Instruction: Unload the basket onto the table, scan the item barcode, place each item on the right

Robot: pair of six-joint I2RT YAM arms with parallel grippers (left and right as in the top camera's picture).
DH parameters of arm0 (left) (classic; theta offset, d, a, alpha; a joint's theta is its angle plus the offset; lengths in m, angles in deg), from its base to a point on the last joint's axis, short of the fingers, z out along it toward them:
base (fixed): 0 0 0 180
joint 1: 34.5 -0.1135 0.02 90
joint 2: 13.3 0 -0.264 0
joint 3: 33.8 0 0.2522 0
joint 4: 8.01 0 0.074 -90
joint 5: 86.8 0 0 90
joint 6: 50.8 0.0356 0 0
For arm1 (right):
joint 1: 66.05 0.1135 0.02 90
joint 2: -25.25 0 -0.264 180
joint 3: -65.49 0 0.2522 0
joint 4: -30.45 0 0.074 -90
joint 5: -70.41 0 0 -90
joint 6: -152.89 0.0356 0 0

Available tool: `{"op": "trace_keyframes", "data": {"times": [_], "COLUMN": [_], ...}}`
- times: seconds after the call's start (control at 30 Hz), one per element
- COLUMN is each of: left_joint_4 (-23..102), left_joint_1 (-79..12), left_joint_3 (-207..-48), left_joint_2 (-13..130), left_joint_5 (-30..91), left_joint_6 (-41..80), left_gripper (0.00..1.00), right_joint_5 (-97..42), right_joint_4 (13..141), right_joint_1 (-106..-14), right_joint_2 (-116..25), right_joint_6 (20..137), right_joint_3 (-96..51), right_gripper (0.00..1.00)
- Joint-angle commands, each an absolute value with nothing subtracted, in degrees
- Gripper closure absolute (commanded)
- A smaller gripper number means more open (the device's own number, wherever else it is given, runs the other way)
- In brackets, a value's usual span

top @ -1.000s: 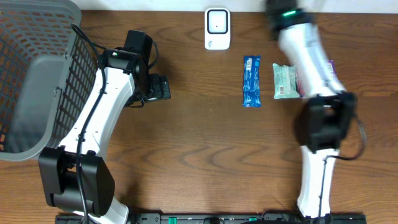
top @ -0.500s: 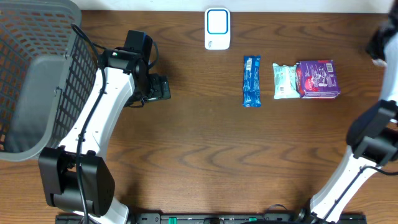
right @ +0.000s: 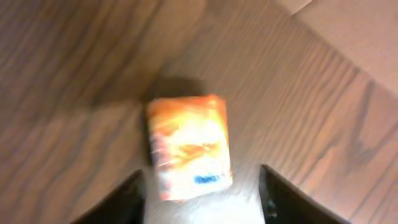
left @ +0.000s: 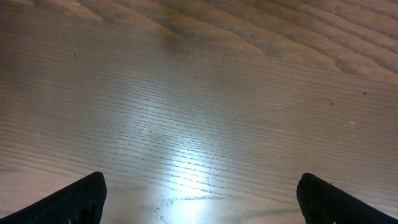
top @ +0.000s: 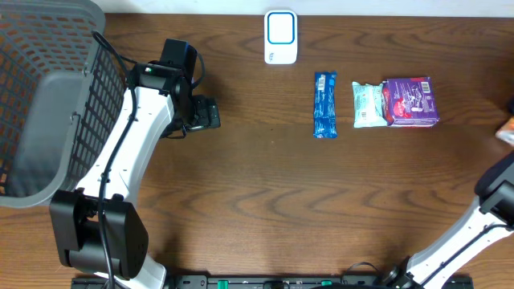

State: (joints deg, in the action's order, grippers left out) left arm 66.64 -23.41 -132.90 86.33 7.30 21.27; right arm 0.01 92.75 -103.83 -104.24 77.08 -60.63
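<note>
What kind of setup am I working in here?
Probably a mock checkout: a white barcode scanner at the table's back edge, a blue snack bar and purple packet nearby, a grey basket at left.

Surface: brown wood-grain table (top: 265,201), with a bright patch of glare in the left wrist view.
Left edge: tall grey plastic mesh basket (top: 40,96), reaching into the far left corner.
Far edge, middle: white rectangular scanner with a blue-rimmed screen (top: 280,36), lying flat.
Right of the middle, toward the far edge: blue foil-wrapped bar (top: 324,104), lying lengthwise from far to near.
Just right of the bar: pale green soft packet (top: 367,104), with a narrow strip of wood between them.
Next toward the right edge: purple rectangular packet (top: 411,101), touching the pale green packet and seeming to overlap its side.
Right edge: orange and white packet (top: 506,131), blurred, well apart from the purple one; whether it lies flat cannot be told.
</note>
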Motion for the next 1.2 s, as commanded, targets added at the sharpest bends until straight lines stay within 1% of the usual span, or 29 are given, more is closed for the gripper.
{"op": "trace_keyframes", "data": {"times": [0.0, 0.17, 0.23, 0.3, 0.37, 0.4, 0.53, 0.57, 0.6, 0.7, 0.77, 0.9, 1.03, 1.07, 1.17], "left_joint_4": [66.77, 66.77, 66.77, 66.77, 66.77, 66.77, 66.77, 66.77, 66.79, 66.79, 66.77, 66.79, 66.79, 66.77, 66.77], "left_joint_1": [-23.45, -23.45, -23.45, -23.45, -23.45, -23.45, -23.45, -23.45, -23.45, -23.45, -23.45, -23.45, -23.45, -23.45, -23.45], "left_joint_3": [-132.77, -132.75, -132.77, -132.77, -132.77, -132.75, -132.77, -132.75, -132.77, -132.77, -132.77, -132.75, -132.77, -132.77, -132.75], "left_joint_2": [86.05, 86.05, 86.05, 86.05, 86.05, 86.05, 86.05, 86.05, 86.05, 86.05, 86.05, 86.05, 86.05, 86.05, 86.05], "left_joint_5": [6.56, 6.54, 6.56, 6.56, 6.56, 6.56, 6.54, 6.56, 6.56, 6.54, 6.56, 6.54, 6.54, 6.56, 6.54], "left_joint_6": [22.03, 22.03, 22.03, 22.03, 22.03, 22.03, 22.03, 22.03, 22.03, 22.03, 22.03, 22.03, 22.03, 22.03, 22.03], "left_gripper": [0.02, 0.02, 0.02, 0.02, 0.02, 0.02, 0.02, 0.02, 0.02, 0.02, 0.02, 0.02, 0.02, 0.02, 0.02], "right_joint_5": [1.23, 0.22, -3.16, -10.81, -22.03, -31.53, -53.78, -56.06, -57.76, -57.19, -54.46, -43.31, -40.39, -39.53, -37.06], "right_joint_4": [93.38, 95.96, 97.03, 98.14, 98.97, 99.30, 100.81, 101.29, 102.08, 105.20, 107.11, 110.97, 110.36, 109.60, 106.86], "right_joint_1": [-105.49, -104.60, -103.44, -102.02, -100.40, -99.09, -95.13, -94.21, -92.95, -87.50, -84.18, -75.94, -68.77, -67.31, -64.40], "right_joint_2": [-103.52, -101.79, -100.59, -99.23, -98.10, -97.68, -97.77, -97.77, -97.77, -97.77, -97.77, -97.77, -97.77, -97.77, -97.79], "right_joint_6": [75.82, 73.11, 73.06, 73.06, 73.11, 73.08, 73.08, 73.08, 73.08, 73.06, 73.08, 73.06, 68.58, 68.19, 69.96], "right_joint_3": [-61.33, -61.76, -61.76, -61.76, -61.76, -61.76, -61.72, -61.72, -61.72, -61.72, -61.72, -61.50, -60.17, -59.56, -57.61], "right_gripper": [0.38, 0.37, 0.37, 0.37, 0.37, 0.37, 0.37, 0.36, 0.33, 0.21, 0.10, 0.10, 0.10, 0.01, 0.01]}}
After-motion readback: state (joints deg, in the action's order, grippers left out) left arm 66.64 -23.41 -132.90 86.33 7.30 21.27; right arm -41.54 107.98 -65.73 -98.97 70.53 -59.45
